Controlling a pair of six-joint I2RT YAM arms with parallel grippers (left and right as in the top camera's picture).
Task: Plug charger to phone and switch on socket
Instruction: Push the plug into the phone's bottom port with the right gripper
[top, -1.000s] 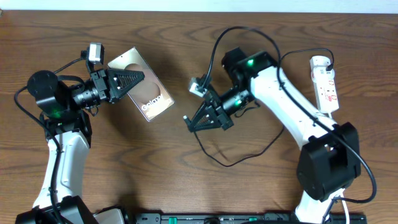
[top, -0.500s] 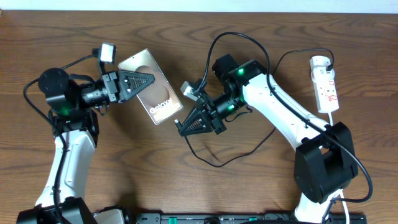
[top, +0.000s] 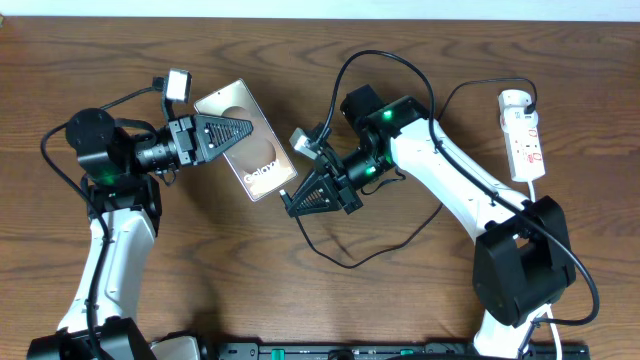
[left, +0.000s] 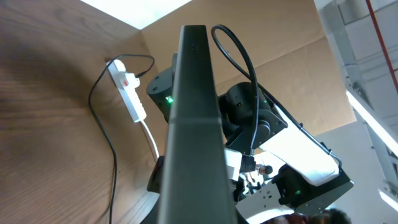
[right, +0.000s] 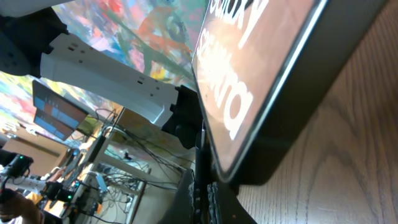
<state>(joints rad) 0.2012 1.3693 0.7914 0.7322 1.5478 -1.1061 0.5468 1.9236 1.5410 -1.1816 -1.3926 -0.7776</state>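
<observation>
- The right gripper (top: 291, 204) is pressing its jaws together. The thin black charger (top: 350, 263) is trailing out from its tips, so it is apparently pinching the charger's small plug end. The tip itself is too small to make out.
- This gripper is pointing down-left in the overhead view. The phone (top: 250, 160) is sitting just up-left of it, with its nearest short edge just beside the tips. Whether they are touching cannot be told.
- The phone's long axis is running from upper left to lower right, so its lower-right short edge is facing the right gripper. Judging by that, the coming move is turning on lining the plug up along this axis and pushing it into that edge.
- The left gripper (top: 243, 128) is clamping the phone near its upper-left end and holding it tilted. In the left wrist view the phone (left: 194, 124) is showing edge-on as a dark bar.
- The charger's cable is looping across the table (top: 200, 270) toward the white socket (top: 524, 135) at the far right, starting from the right gripper's tips. The right arm is the nearer one to the socket.
- "Galaxy" is reading in white on the phone's brownish face from overhead. In the right wrist view the phone (right: 261, 74) is filling the frame with large, turned white letters that are cropped but appear to be "Galaxy" and "Ultra".
- The socket is showing small red marks, and no writing on it is legible.
</observation>
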